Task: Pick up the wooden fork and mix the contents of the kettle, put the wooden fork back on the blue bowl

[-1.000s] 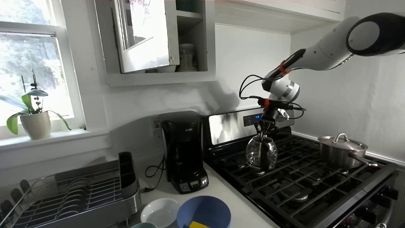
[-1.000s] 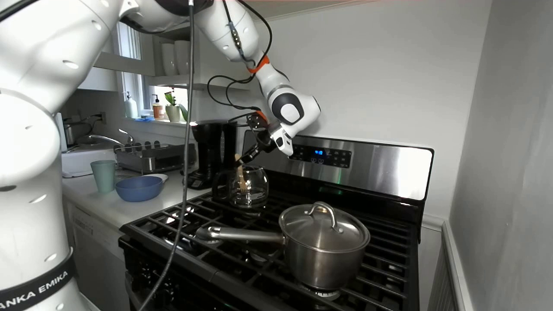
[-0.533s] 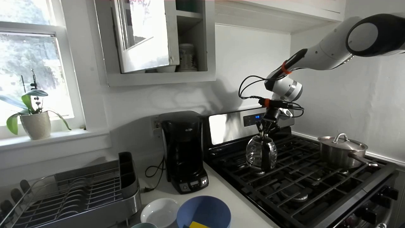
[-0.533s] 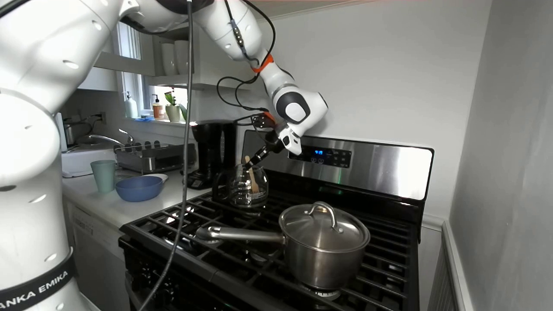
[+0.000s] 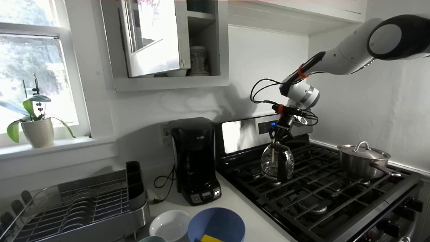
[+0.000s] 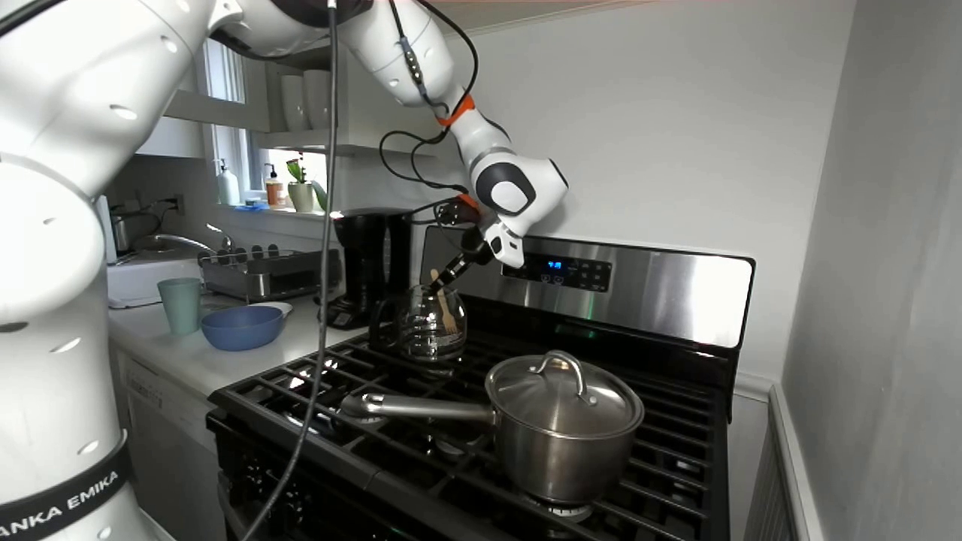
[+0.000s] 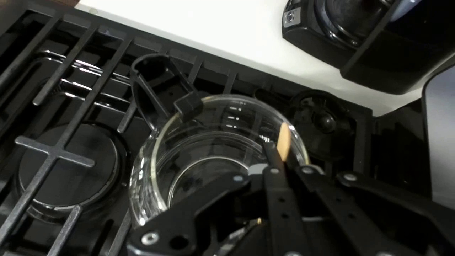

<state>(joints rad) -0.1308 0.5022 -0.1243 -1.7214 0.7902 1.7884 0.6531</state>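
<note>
Gripper (image 7: pixel 283 158) holds fork (image 6: pixel 446 309) inside carafe (image 6: pixel 424 330), contact unclear.

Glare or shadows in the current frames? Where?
In an exterior view, the window partly blown out, soft shadows on the wall; in both exterior views, white glare on the stove backguard; in the wrist view, countertop washed out, bright highlights on the glass carafe.

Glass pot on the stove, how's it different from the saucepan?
The glass pot is clear; the saucepan is steel. The pot is uncovered, a wooden fork reaching in; the saucepan has a lid. The pot's handle is black, the saucepan's steel. Both stand on the stove.
</note>
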